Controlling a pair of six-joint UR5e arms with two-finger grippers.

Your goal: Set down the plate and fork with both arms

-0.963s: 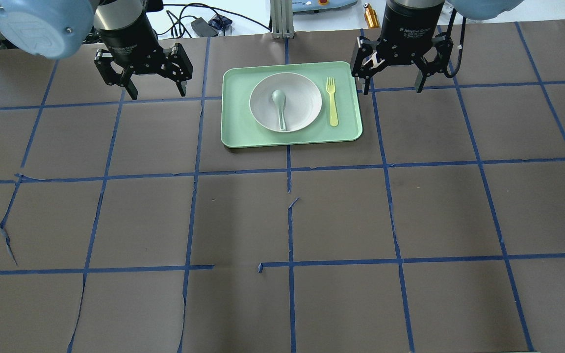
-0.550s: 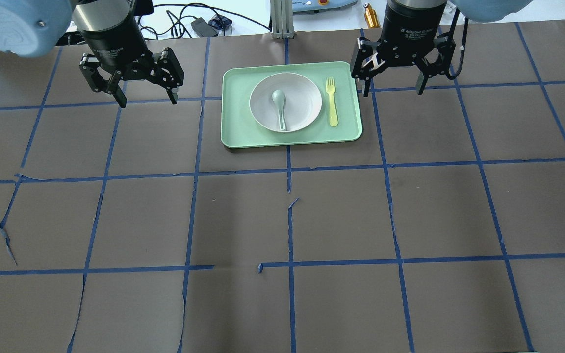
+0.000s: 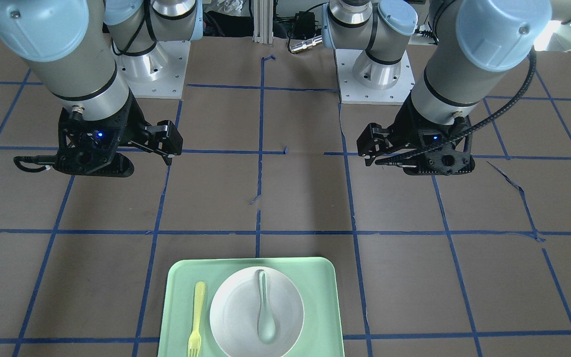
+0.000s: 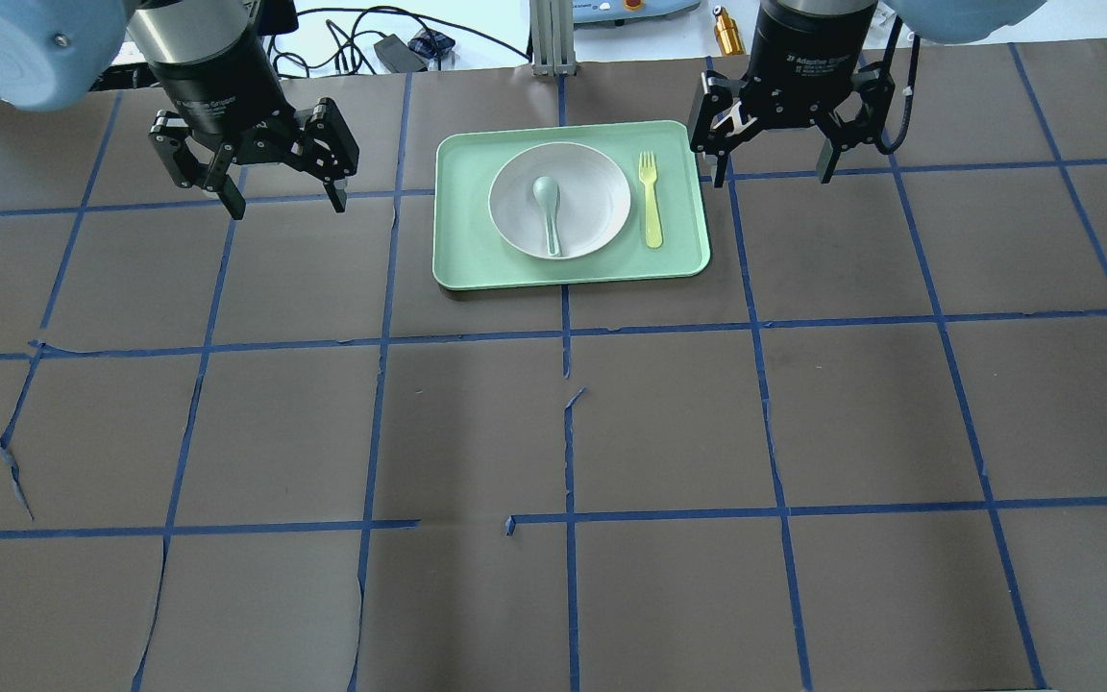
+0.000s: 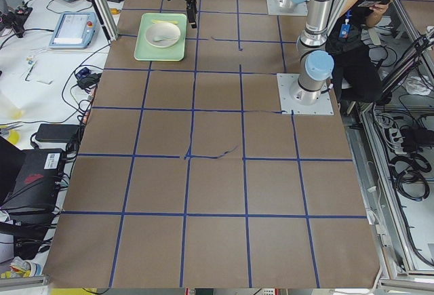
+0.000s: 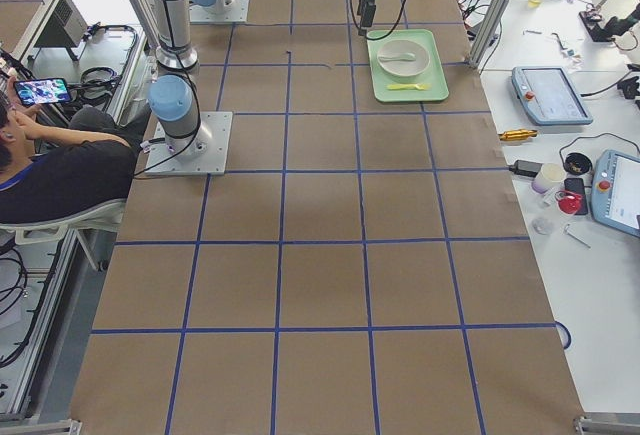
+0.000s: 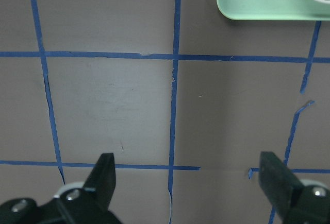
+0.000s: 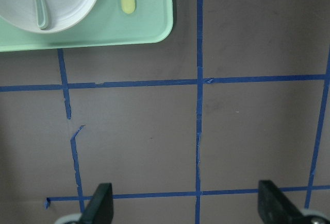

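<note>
L pincer (image 4: 289, 210), R pincer (image 4: 772, 181) flank tray (image 4: 462, 226).

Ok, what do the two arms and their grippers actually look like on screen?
Both the left arm and right arm are silver-grey tubes with light-blue joint caps. The left gripper and right gripper are black, two-fingered; the right one's body carries white lettering. A black ribbed cable loops beside the left wrist.

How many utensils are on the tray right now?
2. A spoon lies in the plate; a fork lies on the tray beside the plate, on the robot's right side. Nothing seems hidden.
</note>
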